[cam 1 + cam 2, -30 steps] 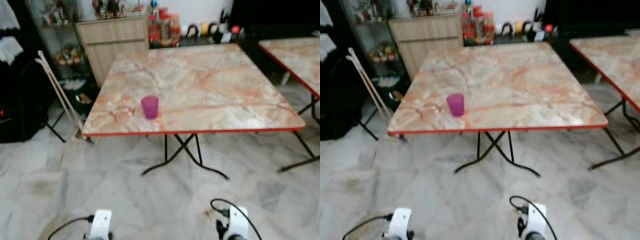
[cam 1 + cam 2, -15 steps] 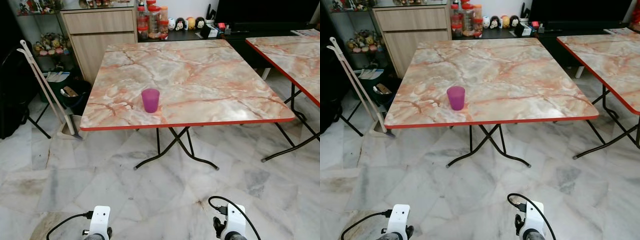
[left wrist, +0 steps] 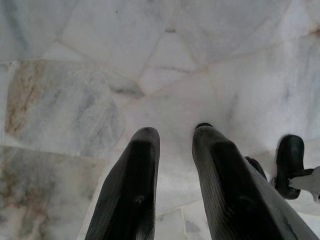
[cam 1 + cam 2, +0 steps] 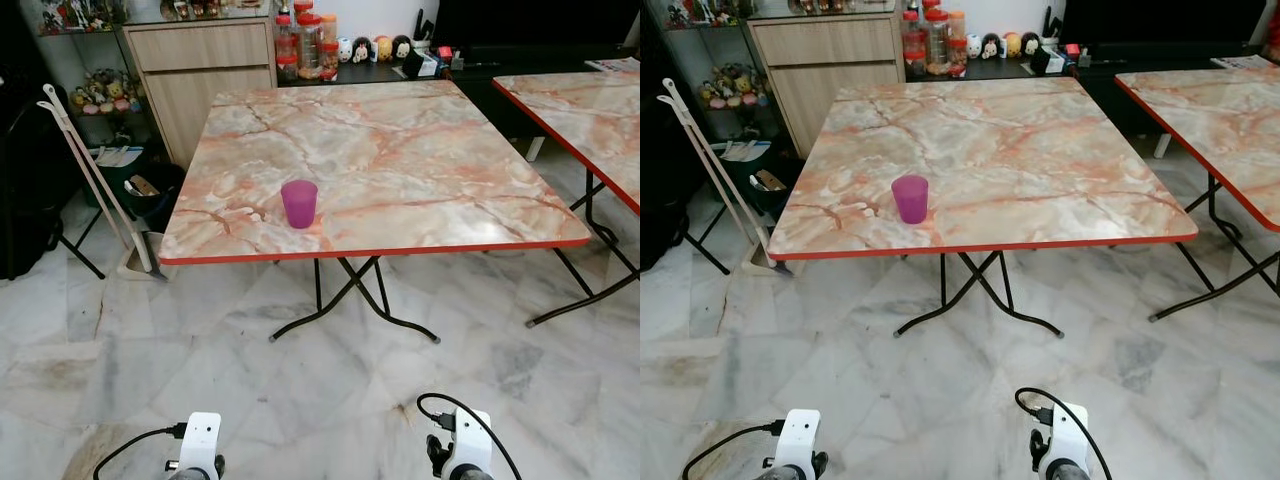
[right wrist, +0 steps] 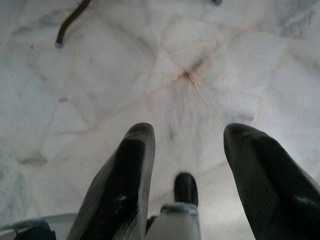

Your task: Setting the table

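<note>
Left eye view: both empty claws, left claw narrowly parted and right claw wide, hang over the floor, so a hasty reach could topple the purple cup near the desk front edge.

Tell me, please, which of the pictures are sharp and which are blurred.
Both eye views are sharp: the purple cup and marble table show crisp edges. Both wrist views are softer: the near black fingers look out of focus against the floor.

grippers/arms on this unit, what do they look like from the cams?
Both wrists end in white housings with looping black cables. Left gripper has two long, matte black, rounded fingers with ribbed inner faces. Right gripper has two matching black fingers, set wider apart, above a white part.
</note>
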